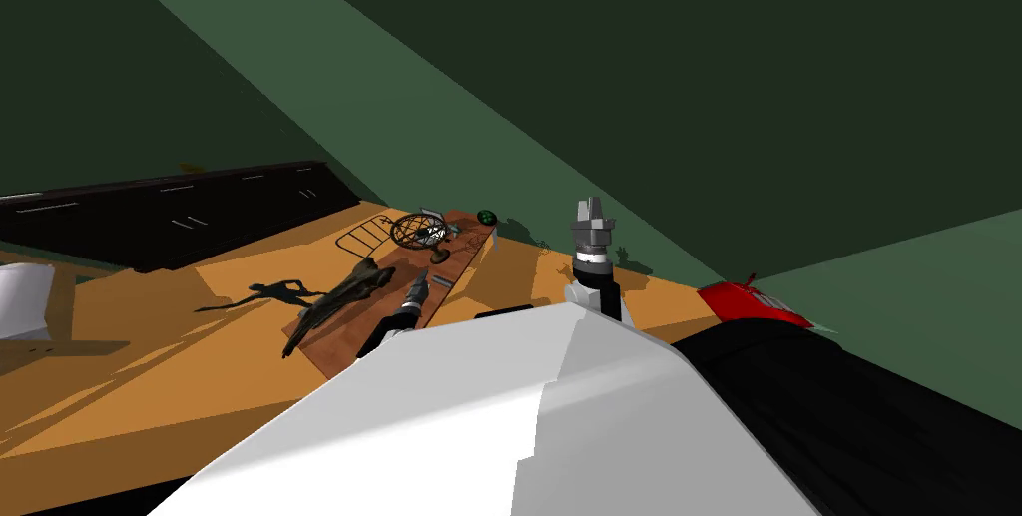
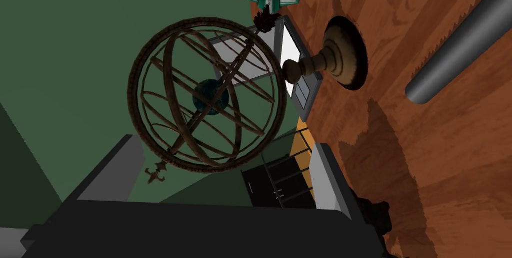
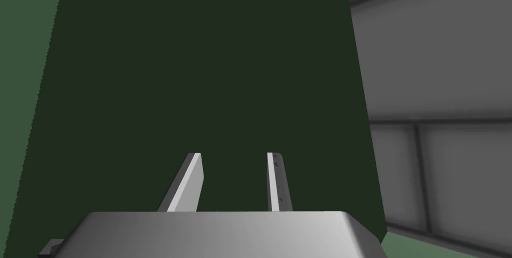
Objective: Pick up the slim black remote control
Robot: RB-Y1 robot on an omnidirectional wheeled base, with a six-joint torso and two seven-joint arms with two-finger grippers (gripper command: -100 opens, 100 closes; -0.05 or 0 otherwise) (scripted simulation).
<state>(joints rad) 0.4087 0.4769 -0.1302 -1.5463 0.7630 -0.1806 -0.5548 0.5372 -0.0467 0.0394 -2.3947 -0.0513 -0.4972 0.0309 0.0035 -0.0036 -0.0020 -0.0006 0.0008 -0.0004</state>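
On the wooden bench (image 2: 440, 170), near the armillary sphere (image 2: 207, 95), lies what is probably the remote control (image 2: 457, 45), a slim dark grey bar. The left gripper (image 2: 225, 142) hangs low near it, 2 fingers spread and empty, to straddle it. The right gripper (image 1: 589, 213), likewise released, is raised clear.

Right forearm (image 1: 594, 262): black joint, white band, grey ribbed wrist; jaws thin grey blades.

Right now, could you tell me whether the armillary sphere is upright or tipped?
Upright: the armillary sphere stands on its foot, flat on the brown table.
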